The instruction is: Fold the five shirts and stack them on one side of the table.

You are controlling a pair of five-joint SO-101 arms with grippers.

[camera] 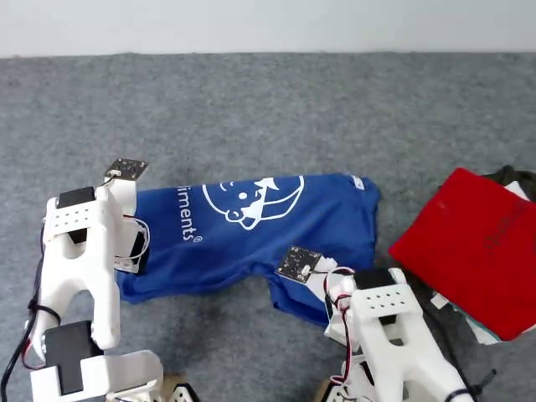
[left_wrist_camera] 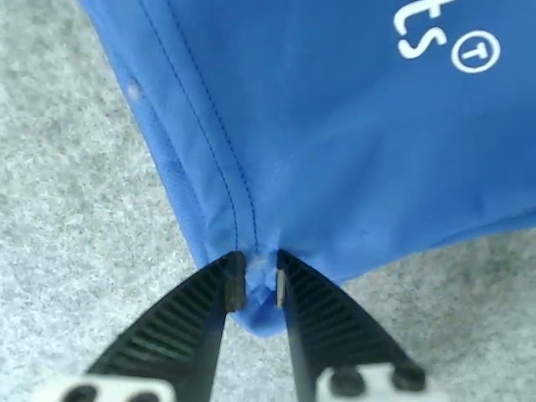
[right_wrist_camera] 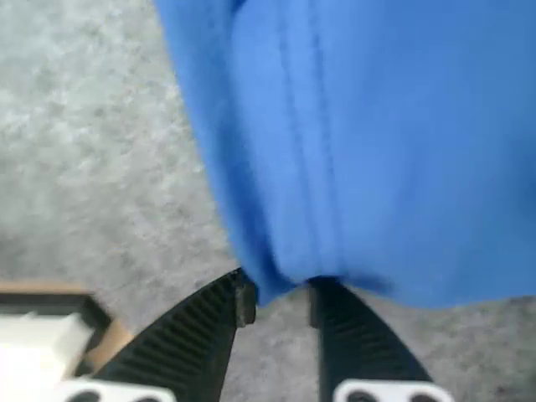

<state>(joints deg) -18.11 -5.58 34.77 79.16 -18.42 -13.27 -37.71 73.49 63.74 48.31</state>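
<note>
Between the fingertips of the left gripper (left_wrist_camera: pixel 255 285) sits one corner of the blue shirt (left_wrist_camera: pixel 335 126), at the point where a double-stitched hem runs down to the edge. Its two black fingers (left_wrist_camera: pixel 209 310) are clenched on that corner and almost meet, with only the pinched cloth between them. From this grip the shirt spreads away over the grey table (camera: pixel 251 100), and white lettering shows on the cloth just beyond the gripper.

Seen from above, the shirt lies stretched sideways between the two arms with its white printed figure facing up. The left gripper is at one end of the shirt's near edge.

The right gripper (right_wrist_camera: pixel 280 301) is at the same near edge, toward the shirt's other end. A thick, bunched fold of blue cloth comes down right at its tip. Whether it has a hold on that fold cannot be told.

On the side of the right gripper away from the left one, a folded red shirt (camera: pixel 473 243) lies on top of some dark garments (camera: pixel 512 177). It is just beside the blue shirt, with a narrow strip of table between them.
</note>
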